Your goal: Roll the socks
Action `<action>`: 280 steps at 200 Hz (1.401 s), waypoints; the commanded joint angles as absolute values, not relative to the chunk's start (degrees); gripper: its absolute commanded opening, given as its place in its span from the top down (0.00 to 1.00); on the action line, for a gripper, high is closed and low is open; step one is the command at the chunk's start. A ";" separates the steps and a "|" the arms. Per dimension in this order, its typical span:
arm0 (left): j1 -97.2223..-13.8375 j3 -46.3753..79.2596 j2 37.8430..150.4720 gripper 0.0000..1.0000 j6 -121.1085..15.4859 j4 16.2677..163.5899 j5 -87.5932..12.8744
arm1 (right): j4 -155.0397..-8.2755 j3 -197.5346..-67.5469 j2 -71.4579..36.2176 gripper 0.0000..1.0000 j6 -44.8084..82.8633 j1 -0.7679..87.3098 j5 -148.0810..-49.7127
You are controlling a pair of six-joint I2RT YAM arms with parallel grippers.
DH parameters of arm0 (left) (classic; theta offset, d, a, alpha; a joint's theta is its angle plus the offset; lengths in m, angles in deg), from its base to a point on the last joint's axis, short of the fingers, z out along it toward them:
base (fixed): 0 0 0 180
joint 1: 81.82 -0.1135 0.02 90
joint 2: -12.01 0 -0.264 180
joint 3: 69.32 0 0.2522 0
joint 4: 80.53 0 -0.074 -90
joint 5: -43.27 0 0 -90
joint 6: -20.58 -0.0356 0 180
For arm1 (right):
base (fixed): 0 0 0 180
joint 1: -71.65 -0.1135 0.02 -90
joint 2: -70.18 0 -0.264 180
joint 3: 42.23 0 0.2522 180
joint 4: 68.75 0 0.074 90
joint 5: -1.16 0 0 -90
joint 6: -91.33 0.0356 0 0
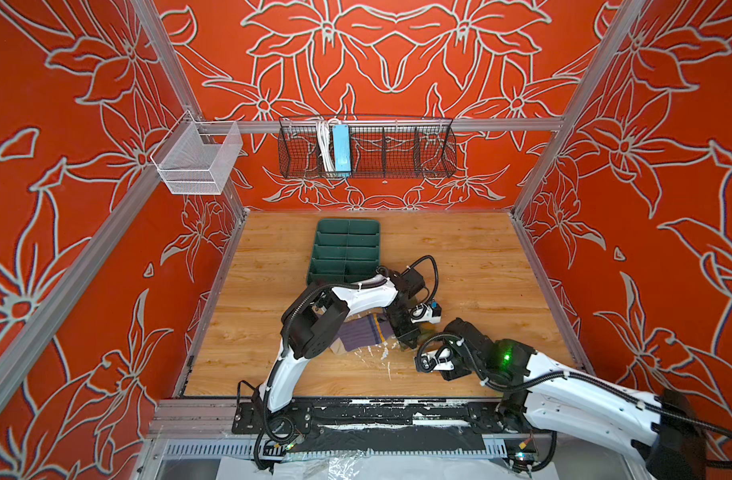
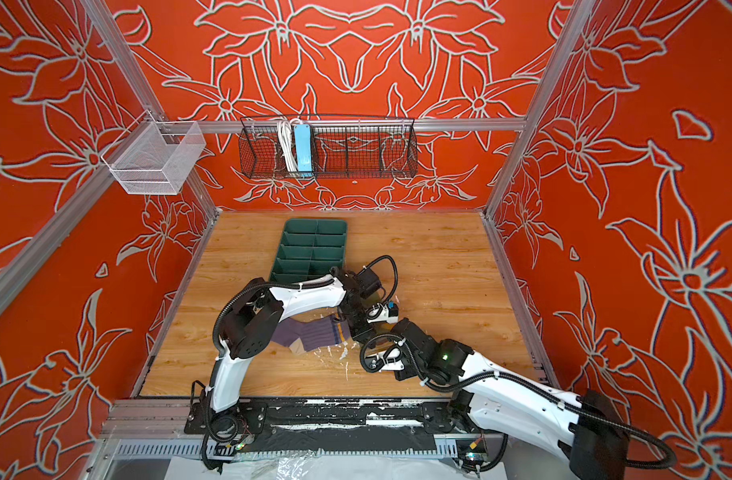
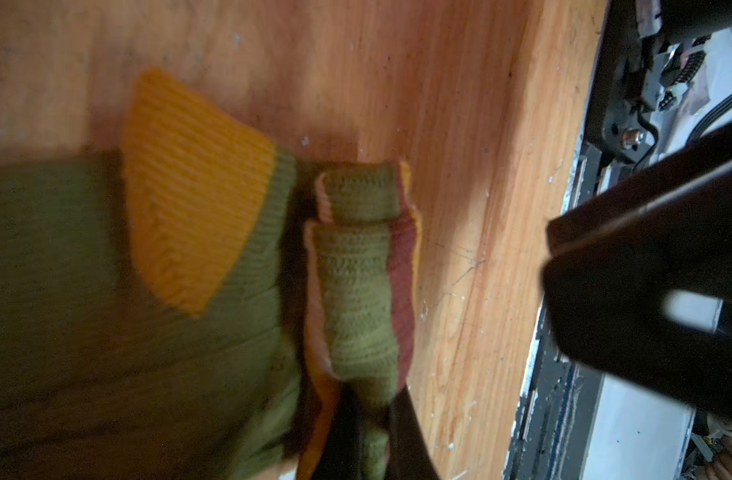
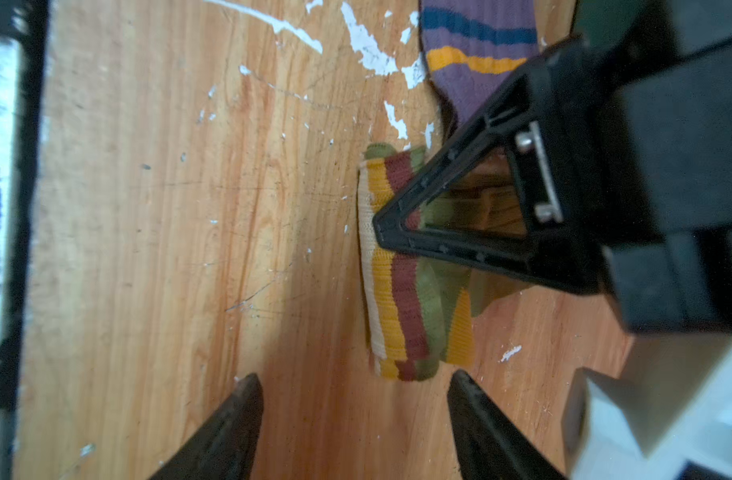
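Note:
The olive green sock [image 3: 86, 291] with a mustard heel lies on the wooden table. My left gripper [image 3: 372, 415] is shut on its folded, striped cuff [image 4: 401, 299]. In the right wrist view one of the left fingers [image 4: 472, 253] presses onto that cuff. My right gripper [image 4: 356, 380] is open, its tips just short of the cuff's end with nothing between them. The purple ribbed sock [image 1: 362, 334] [image 2: 310, 334] lies flat beside it, partly under the left arm, its navy and yellow stripes [image 4: 476, 45] towards the grippers. In both top views the olive sock is mostly hidden by the arms.
A dark green divided tray [image 1: 320, 249] [image 2: 287, 249] stands behind the left arm. White paint flecks [image 1: 372, 353] mark the wood by the socks. A black wire basket [image 1: 397, 149] and a white mesh basket [image 1: 198, 158] hang on the frame.

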State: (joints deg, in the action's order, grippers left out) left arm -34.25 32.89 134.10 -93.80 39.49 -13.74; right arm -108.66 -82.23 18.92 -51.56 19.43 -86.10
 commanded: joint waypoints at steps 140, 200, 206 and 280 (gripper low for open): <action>-33.57 30.48 137.56 0.99 -92.98 37.42 -14.47 | -91.35 -78.40 2.15 0.83 -56.90 19.29 -81.76; -33.57 25.68 128.51 0.55 -91.30 45.24 -19.59 | -103.22 -80.52 3.73 1.00 -51.84 18.35 -87.61; -33.56 24.36 126.48 0.49 -90.98 47.30 -20.74 | -104.40 -80.81 3.89 1.00 -51.05 18.31 -88.03; -33.57 7.73 97.18 0.31 -93.28 70.98 -44.61 | -109.29 -82.72 5.15 1.00 -42.52 17.93 -93.91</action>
State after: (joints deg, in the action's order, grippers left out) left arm -33.42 13.02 107.30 -91.02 59.01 -30.85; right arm -101.64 -82.18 5.50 -47.18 18.51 -88.07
